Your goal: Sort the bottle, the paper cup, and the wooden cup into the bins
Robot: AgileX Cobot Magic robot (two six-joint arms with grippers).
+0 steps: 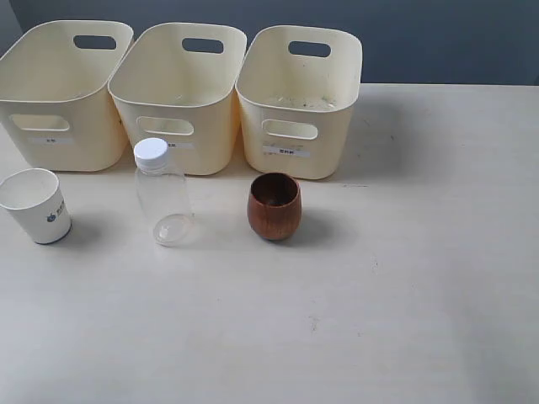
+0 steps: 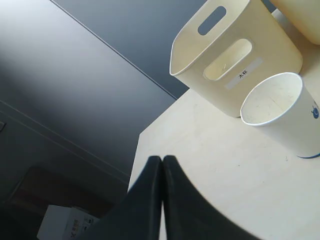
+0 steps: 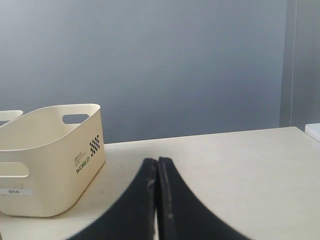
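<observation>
Three cream-yellow bins stand in a row at the back of the table: left bin [image 1: 59, 97], middle bin [image 1: 173, 97], right bin [image 1: 299, 105]. In front of them stand the white paper cup [image 1: 35, 206] with its blue logo, the clear bottle [image 1: 162, 198] with a white cap, and the reddish-brown wooden cup [image 1: 274, 206]. Neither arm shows in the exterior view. My left gripper [image 2: 162, 159] is shut and empty, with the paper cup [image 2: 282, 115] and the left bin [image 2: 235, 55] ahead of it. My right gripper [image 3: 157, 161] is shut and empty, apart from the right bin [image 3: 50, 155].
The pale table [image 1: 404, 278] stretches bare to the right and front of the objects. Its left edge [image 2: 137, 155] shows in the left wrist view, with a dark floor and a white box [image 2: 62, 225] below. A grey wall stands behind the bins.
</observation>
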